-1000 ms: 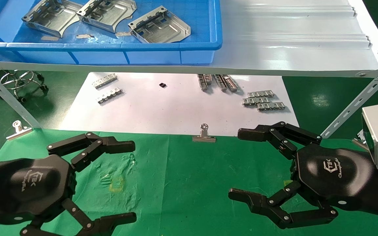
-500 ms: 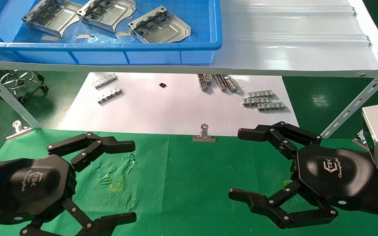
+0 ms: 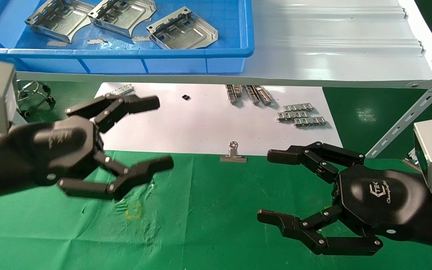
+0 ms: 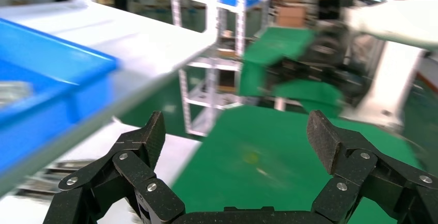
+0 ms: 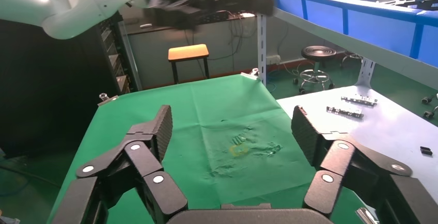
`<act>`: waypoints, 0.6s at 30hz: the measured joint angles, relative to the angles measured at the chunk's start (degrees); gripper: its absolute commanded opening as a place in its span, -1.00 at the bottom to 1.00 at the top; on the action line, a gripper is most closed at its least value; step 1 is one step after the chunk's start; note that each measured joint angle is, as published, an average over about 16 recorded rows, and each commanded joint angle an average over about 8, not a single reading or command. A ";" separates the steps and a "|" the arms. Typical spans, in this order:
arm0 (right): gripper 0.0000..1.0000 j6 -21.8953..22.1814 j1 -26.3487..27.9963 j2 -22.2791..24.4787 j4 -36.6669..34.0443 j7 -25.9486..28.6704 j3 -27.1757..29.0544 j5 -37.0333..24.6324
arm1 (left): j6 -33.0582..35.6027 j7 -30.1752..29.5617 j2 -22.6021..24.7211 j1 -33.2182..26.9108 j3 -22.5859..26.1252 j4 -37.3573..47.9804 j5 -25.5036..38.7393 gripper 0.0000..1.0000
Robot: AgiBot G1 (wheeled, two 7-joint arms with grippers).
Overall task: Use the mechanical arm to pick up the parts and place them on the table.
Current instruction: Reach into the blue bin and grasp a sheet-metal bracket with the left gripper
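Left pincer [image 3: 161, 133] spread, empty, raised near tray [image 3: 186, 60] front wall. Three parts [image 3: 182, 29] lie flat inside tray. Clear tray wall, descend, clamp folded edge. Right pincer [image 3: 266, 187] spread, idle above table [image 3: 208, 225].

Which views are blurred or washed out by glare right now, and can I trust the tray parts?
Head view: the left gripper is motion-smeared; glare streaks the white shelf; the parts in the blue tray read sharp. Left wrist view: the background is heavily smeared. Right wrist view: sharp, with the right gripper crisp.
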 measured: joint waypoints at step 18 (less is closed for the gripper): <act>-1.00 0.00 0.00 0.00 0.00 0.00 0.00 0.00 | -8.94 7.82 16.69 -28.44 8.43 34.01 17.68 1.00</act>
